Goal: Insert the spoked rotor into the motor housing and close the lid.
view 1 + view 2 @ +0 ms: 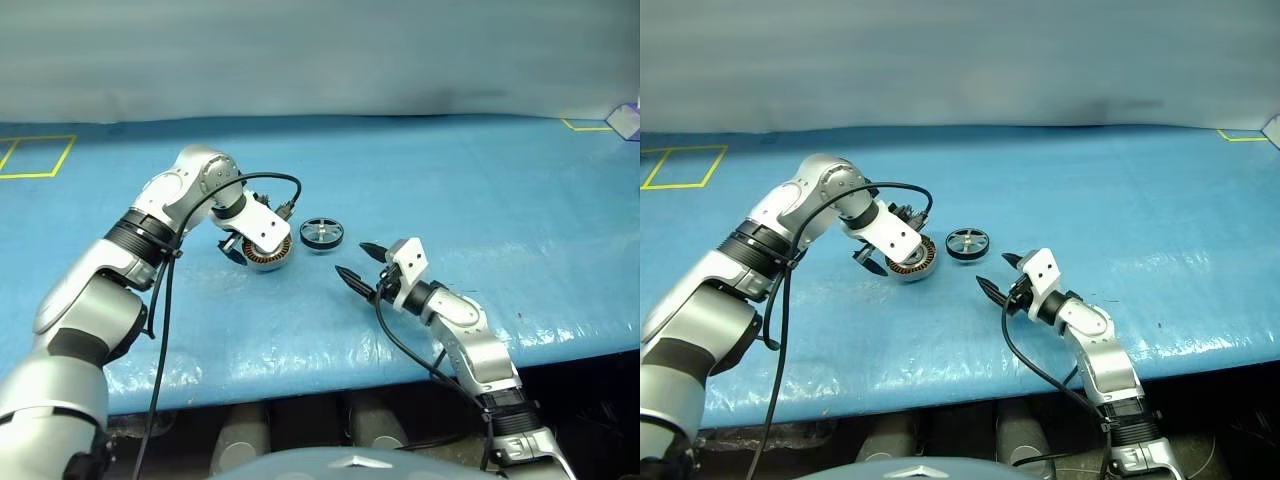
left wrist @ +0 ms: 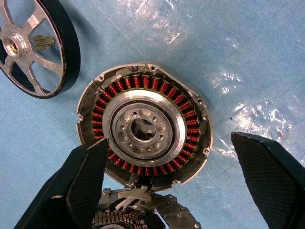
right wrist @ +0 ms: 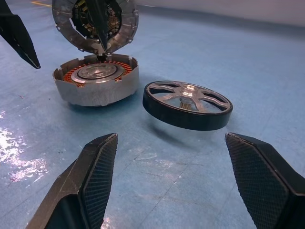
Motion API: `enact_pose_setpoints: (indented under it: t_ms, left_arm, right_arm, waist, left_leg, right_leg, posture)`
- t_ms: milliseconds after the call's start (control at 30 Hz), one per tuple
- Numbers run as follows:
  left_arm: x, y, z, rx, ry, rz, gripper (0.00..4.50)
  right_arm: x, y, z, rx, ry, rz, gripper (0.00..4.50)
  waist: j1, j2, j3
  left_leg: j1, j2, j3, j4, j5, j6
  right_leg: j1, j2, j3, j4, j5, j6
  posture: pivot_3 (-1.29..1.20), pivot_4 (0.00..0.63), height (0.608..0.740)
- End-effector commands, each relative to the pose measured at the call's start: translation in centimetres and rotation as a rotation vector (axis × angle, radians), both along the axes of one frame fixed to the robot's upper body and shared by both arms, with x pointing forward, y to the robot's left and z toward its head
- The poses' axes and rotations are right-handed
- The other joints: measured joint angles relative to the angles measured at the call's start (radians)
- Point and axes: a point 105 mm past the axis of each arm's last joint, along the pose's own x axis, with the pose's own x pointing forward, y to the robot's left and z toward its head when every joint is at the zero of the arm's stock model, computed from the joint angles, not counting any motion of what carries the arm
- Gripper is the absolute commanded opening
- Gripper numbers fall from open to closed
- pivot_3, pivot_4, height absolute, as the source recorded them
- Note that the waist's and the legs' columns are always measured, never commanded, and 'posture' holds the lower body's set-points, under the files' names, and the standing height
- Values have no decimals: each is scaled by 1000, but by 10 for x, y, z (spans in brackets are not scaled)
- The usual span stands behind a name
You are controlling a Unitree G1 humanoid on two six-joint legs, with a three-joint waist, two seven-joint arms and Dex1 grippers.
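The right gripper (image 1: pixel 360 262), nearest the front edge of the blue tabletop (image 1: pixel 480 180), hangs released, empty. Its wrist view shows the lid (image 3: pixel 95 21) standing upright behind the motor housing (image 3: pixel 97 86). The spoked rotor (image 1: pixel 322 234) lies just beside. The left gripper (image 2: pixel 169 183), jaws spread, hovers over the housing's copper windings.

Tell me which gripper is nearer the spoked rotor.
Right. The right gripper, open, faces the spoked rotor from just beside it; the left gripper, open, hangs over the motor housing alongside.
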Motion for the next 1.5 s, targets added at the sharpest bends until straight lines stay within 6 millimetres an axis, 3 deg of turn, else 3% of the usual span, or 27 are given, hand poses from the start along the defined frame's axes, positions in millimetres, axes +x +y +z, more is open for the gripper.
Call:
enact_pose_setpoints:
  t_ms: [33,300,567,1133,1233,1367,1500]
  left_arm:
    - [-4,-9,8,-35,-8,-38,4465]
    - [-14,0,-8,22,33,-49,4465]
    - [-11,9,-17,71,18,-33,4465]
    - [-2,4,-31,34,21,-2,4465]
    - [-2,5,-32,32,28,-1,3937]
    - [2,6,-32,21,4,19,2674]
    - [0,6,-34,6,13,5,2506]
  right_arm:
    - [1,0,13,15,-58,-5,3848]
    - [1,1,12,18,-55,-9,3848]
    - [2,2,12,22,-56,-7,3848]
    - [2,2,13,23,-60,-10,3848]
    - [2,1,13,24,-61,-14,3848]
    - [1,-1,14,24,-63,-19,3848]
    - [-6,-3,15,13,-62,-13,3848]
  waist:
    - [0,0,0]
    - [-1,0,0]
    - [0,0,0]
    - [0,0,0]
    - [0,0,0]
    - [-1,0,0]
    - [0,0,0]
  left_leg:
    - [0,0,0,0,0,0]
    - [0,0,0,0,0,0]
    - [0,0,0,0,0,0]
    - [0,0,0,1,0,0]
    - [0,0,0,1,0,0]
    - [0,0,0,1,0,0]
    - [0,0,0,1,0,0]
  right_leg:
    - [0,0,0,0,0,0]
    - [-1,0,0,0,0,0]
    - [-1,0,0,0,0,0]
    - [-1,0,0,1,0,0]
    - [-1,0,0,1,0,0]
    - [-1,0,0,1,0,0]
    - [-1,0,0,1,0,0]
  posture:
    - [0,150,740]
    - [0,150,740]
    - [0,150,740]
    - [0,150,740]
    - [0,150,740]
    - [0,150,740]
    - [0,150,740]
